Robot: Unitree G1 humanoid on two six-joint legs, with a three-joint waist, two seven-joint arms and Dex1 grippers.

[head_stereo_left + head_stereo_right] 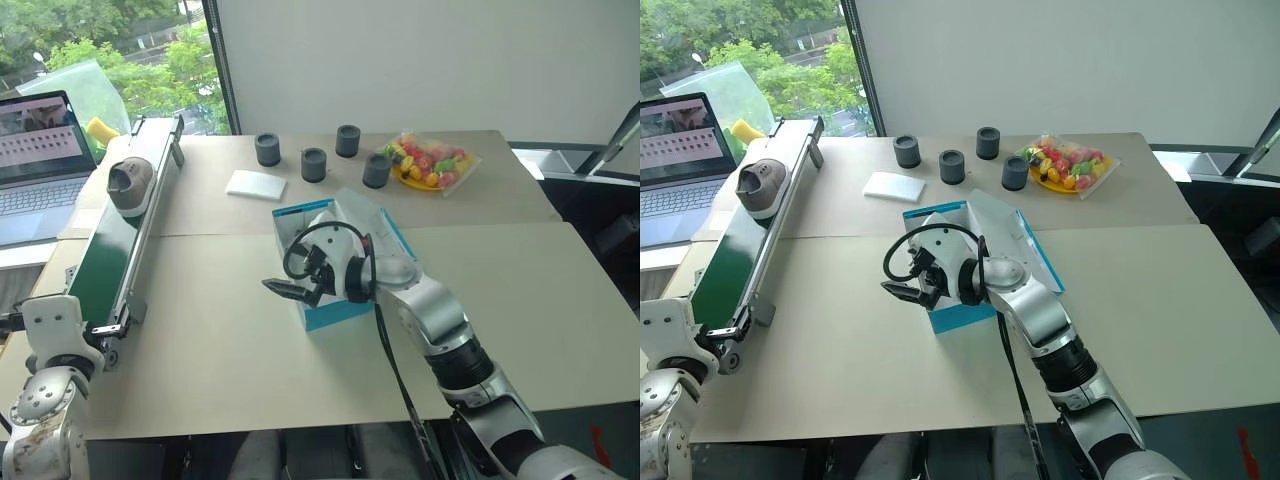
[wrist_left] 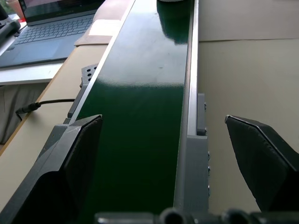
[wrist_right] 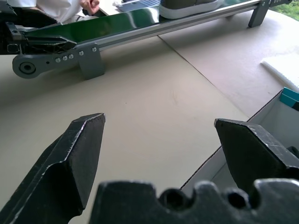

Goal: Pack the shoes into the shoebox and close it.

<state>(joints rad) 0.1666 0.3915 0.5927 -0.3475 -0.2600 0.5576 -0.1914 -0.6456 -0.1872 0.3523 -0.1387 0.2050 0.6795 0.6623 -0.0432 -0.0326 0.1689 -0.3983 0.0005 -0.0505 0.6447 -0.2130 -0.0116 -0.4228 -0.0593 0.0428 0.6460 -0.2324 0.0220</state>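
Left eye view: released right gripper point(image 1: 288, 290) hovers over shoebox point(image 1: 335, 312), seemingly not touching.

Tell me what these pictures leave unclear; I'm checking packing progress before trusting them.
- Inside of the shoebox: eye views, the right pincer and its arm cover it, so whether a shoe lies inside cannot be told.
- Shoe on the green conveyor: cut off by the edge in the right wrist view.
- Laptop: screen content too small to read.
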